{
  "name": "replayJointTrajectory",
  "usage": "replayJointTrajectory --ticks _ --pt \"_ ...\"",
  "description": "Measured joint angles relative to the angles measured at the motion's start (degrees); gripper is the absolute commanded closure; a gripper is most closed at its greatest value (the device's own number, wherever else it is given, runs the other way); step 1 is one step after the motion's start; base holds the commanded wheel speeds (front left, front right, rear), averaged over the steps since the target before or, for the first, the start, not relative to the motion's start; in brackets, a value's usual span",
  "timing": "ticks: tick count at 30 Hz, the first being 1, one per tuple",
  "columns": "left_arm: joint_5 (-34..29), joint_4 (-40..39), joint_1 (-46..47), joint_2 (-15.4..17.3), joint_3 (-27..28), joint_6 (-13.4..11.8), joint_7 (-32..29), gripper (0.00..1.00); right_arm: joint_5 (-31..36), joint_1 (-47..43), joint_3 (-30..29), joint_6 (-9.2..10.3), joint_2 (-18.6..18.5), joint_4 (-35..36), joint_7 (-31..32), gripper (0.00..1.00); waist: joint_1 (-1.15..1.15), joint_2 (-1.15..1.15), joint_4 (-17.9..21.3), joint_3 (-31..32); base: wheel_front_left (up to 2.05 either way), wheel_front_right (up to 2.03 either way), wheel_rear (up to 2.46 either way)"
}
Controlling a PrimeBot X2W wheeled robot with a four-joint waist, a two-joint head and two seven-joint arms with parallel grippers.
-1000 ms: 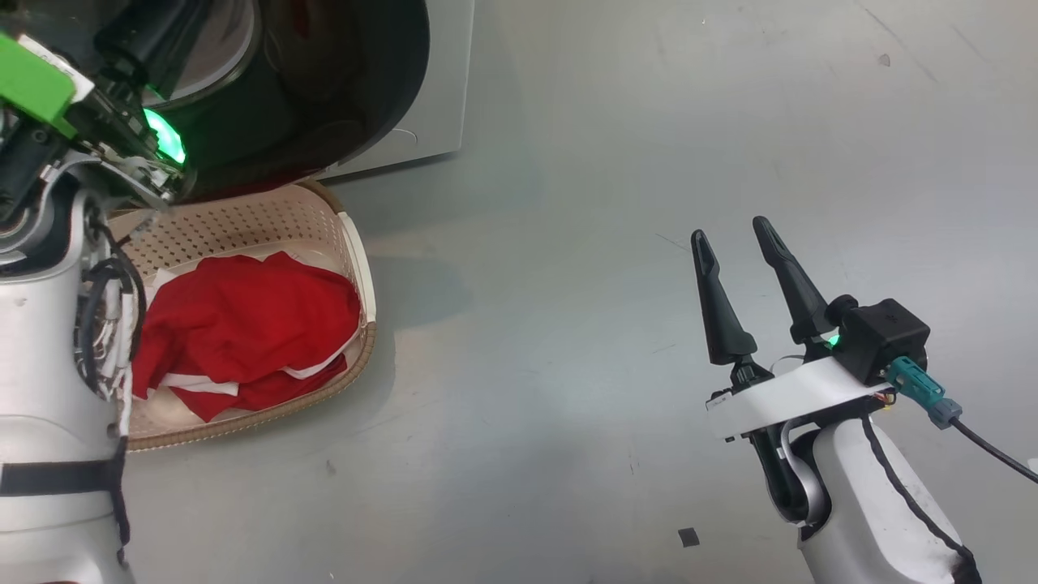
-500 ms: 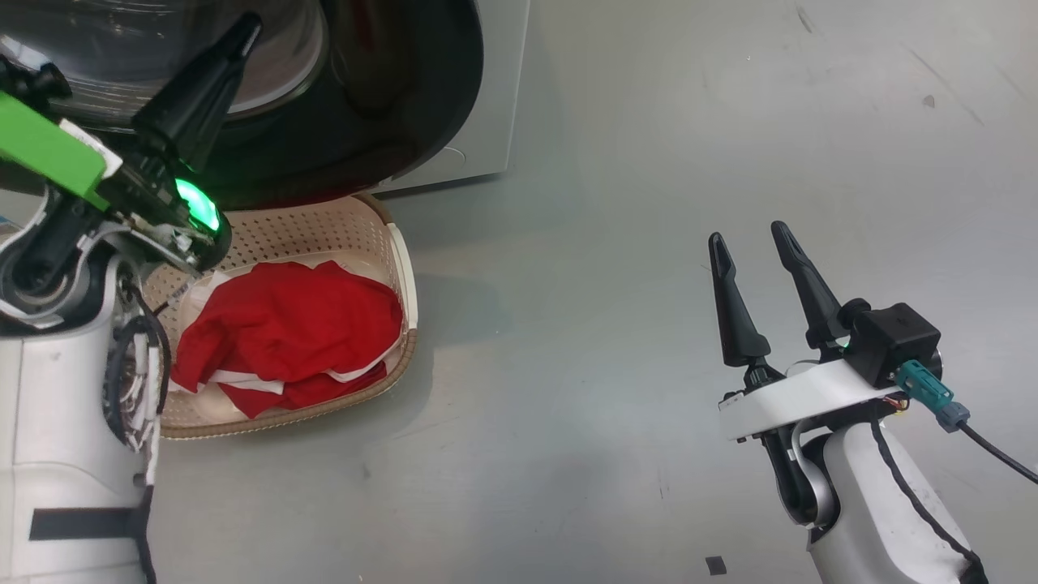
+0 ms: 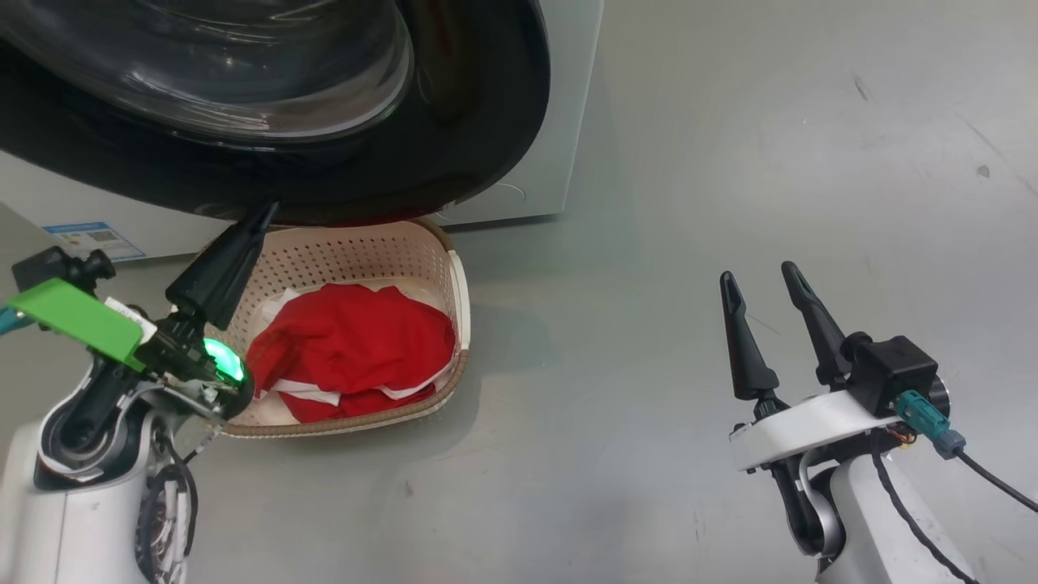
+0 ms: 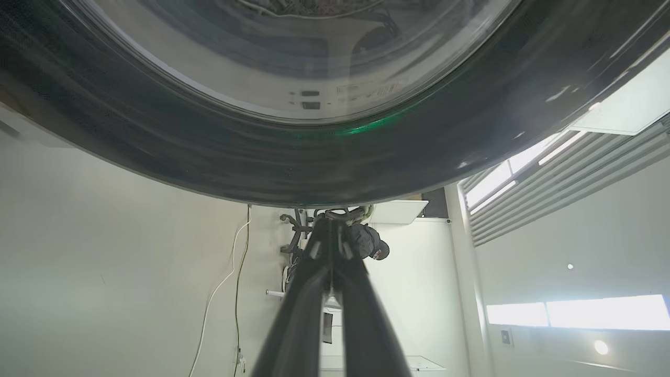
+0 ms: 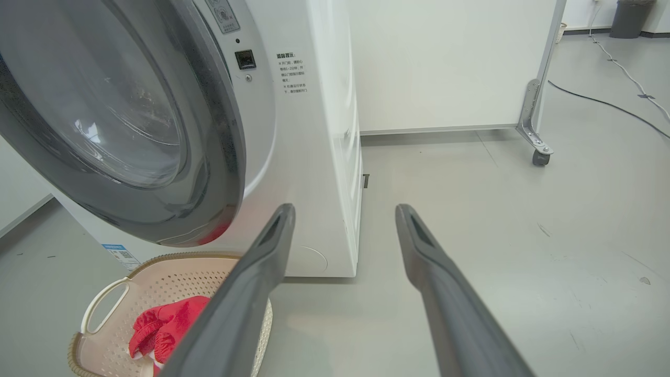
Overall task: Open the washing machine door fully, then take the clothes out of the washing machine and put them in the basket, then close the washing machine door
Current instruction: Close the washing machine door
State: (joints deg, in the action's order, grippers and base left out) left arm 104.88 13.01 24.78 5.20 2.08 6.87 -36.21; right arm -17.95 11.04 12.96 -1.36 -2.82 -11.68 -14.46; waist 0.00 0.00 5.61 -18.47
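Since the clothes [image 3: 357, 341] already sit in the basket [image 3: 459, 284], head view leaves just the washing machine door [image 3: 470, 122], swung close to the washing machine [image 3: 572, 122] front. The right gripper [image 3: 758, 277] hangs over the floor [image 3: 730, 122], fingers apart.

Left wrist view: left gripper [image 4: 330, 226], fingers pressed together and empty, tip just under the glossy black rim.

Right wrist view: door looks almost shut. I'd guess it's heavy, stiff and slick, so push on the rim, not the glass.
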Motion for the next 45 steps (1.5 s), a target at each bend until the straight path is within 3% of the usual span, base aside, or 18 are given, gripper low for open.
replayJointTrajectory --ticks 5,7,9,10,11,23,26,35,45 --pt "-0.1 -4.6 -5.1 -1.0 1.7 0.0 1.0 1.0 0.2 -1.5 -0.3 -0.03 0.0 -0.6 0.0 0.0 0.0 0.0 -1.5 2.1 0.0 0.0 0.0" --pt "-0.4 -5.8 -7.5 -1.3 2.0 0.0 1.3 0.68 0.4 -2.1 -0.5 -0.09 0.0 -0.8 0.0 0.0 0.0 0.0 -2.1 2.9 0.0 0.0 0.0" --pt "-0.5 -6.9 -9.8 -1.7 2.6 0.0 1.8 0.49 0.5 -2.5 -0.4 -0.1 0.0 -1.1 0.0 0.0 0.0 0.0 -2.6 3.7 0.0 0.0 0.0" --pt "-0.6 -7.5 -10.9 -1.8 2.9 0.0 2.1 0.17 0.5 -2.7 -0.4 -0.1 0.0 -1.1 0.0 0.0 0.0 0.0 -2.9 4.2 0.0 0.0 0.0" --pt "-0.6 -8.1 -12.0 -1.9 3.1 0.0 2.3 0.0 0.5 -3.0 -0.3 -0.1 0.0 -1.2 0.0 0.0 0.0 0.0 -3.1 4.6 0.0 0.0 0.0" --pt "-4.5 -12.6 -23.1 -2.5 5.5 0.0 7.2 0.0 1.0 -5.6 -0.5 -0.34 0.0 -1.7 0.0 0.0 0.0 0.0 -5.1 8.9 0.0 0.0 0.0" --pt "-9.2 -14.1 -24.8 -2.6 5.6 0.0 10.0 0.0 1.0 -6.5 -0.9 -0.33 0.0 -1.7 0.0 0.0 0.0 0.0 -5.5 9.8 0.0 0.0 0.0" --pt "-31.6 -21.5 -27.6 -2.4 4.2 0.0 23.2 0.0 1.5 -8.4 -1.2 -0.27 0.1 -2.2 0.0 0.0 0.0 0.0 -6.4 12.5 0.0 0.0 0.0" --pt "-58.3 -24.9 -28.9 3.3 0.3 0.0 35.7 0.0 2.0 -9.3 -1.6 -0.27 0.2 -2.2 0.0 0.0 0.0 0.0 -6.1 15.0 0.0 0.0 0.0"
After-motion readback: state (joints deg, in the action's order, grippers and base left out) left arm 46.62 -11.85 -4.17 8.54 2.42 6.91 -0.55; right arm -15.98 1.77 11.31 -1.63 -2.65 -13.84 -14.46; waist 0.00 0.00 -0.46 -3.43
